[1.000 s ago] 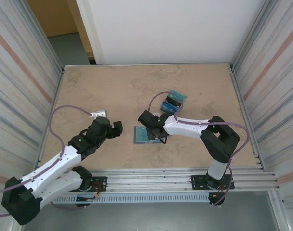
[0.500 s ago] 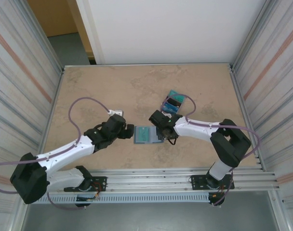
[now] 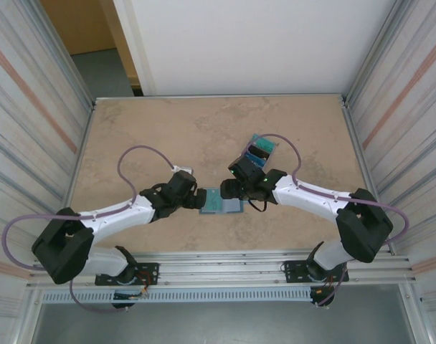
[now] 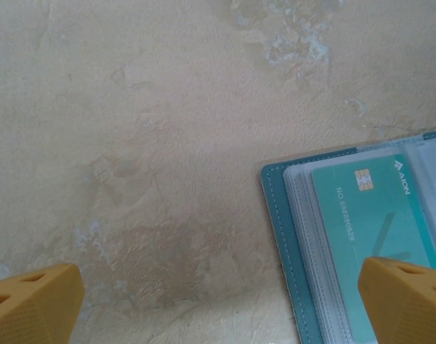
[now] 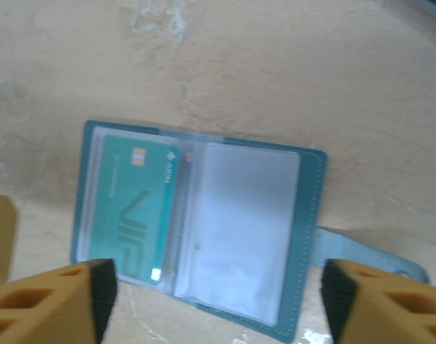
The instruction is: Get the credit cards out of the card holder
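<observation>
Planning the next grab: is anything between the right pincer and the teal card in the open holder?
Nothing but the clear sleeve of the holder over the card; the open right pincer hovers above.

Open card holder (image 4: 297,236) (teal card (image 4: 368,215) inside) lies on table (image 4: 132,143).

Tabletop (image 3: 153,129): beige, marbled, mottled with paler patches, metal-framed
Left wall (image 3: 24,107) and right wall (image 3: 411,107): ribbed, silvery, each crossed by a reddish stripe
White panel (image 3: 254,43): upright at far edge
Aluminium rails (image 3: 225,259): along near edge
Slotted strip (image 3: 225,294): just nearer than rails
Orange-brown board (image 3: 78,25): far left, beyond table
</observation>
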Robot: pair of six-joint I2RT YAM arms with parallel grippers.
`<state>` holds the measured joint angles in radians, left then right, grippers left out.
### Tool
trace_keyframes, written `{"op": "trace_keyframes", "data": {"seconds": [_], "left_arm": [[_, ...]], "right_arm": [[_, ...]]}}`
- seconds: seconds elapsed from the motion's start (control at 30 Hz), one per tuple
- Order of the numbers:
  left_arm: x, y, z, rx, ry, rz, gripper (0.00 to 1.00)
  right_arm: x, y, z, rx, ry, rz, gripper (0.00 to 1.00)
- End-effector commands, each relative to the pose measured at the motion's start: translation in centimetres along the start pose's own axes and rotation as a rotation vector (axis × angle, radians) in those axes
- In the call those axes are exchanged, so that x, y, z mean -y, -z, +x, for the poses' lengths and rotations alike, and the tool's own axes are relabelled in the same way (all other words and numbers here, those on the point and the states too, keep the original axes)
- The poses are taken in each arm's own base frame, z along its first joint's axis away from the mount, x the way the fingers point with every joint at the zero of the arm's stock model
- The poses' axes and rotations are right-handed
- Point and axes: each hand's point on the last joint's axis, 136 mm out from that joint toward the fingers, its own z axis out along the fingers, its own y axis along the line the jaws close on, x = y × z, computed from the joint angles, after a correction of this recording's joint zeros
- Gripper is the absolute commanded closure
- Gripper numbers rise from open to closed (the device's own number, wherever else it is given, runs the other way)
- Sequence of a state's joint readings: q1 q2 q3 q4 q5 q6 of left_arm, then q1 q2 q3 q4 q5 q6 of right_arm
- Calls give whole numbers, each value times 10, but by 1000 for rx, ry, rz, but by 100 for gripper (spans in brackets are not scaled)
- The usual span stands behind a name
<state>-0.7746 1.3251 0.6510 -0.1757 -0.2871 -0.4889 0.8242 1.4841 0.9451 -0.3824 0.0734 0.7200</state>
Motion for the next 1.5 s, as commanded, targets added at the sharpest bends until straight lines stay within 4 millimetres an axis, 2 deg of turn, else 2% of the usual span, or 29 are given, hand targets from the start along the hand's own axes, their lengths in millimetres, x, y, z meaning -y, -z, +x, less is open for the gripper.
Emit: {"op": "trace_keyframes", "data": {"seconds": [0.0, 0.07, 0.17, 0.2, 0.47, 0.67, 0.93, 1.47], "left_arm": [[7, -3, -4, 7, -13, 13, 1], [6, -7, -1, -5, -14, 6, 1], [5, -13, 5, -24, -13, -4, 1], [5, -15, 6, -30, -11, -5, 1], [3, -27, 18, -74, -5, -12, 1], [0, -31, 24, -104, -12, -34, 1], [-4, -31, 27, -129, -26, -62, 1], [-4, -30, 28, -148, -38, -75, 1]], "right_arm": [[-10, -6, 0, -19, -4, -63, 17], [-14, -13, 3, -45, -17, -95, 27], [-19, -24, 8, -95, -53, -159, 53], [-21, -27, 9, -106, -63, -179, 56], [-27, -43, 17, -162, -91, -256, 59], [-30, -55, 26, -206, -115, -287, 65], [-21, -62, 34, -233, -144, -269, 69], [-26, -68, 36, -251, -173, -332, 80]]}}
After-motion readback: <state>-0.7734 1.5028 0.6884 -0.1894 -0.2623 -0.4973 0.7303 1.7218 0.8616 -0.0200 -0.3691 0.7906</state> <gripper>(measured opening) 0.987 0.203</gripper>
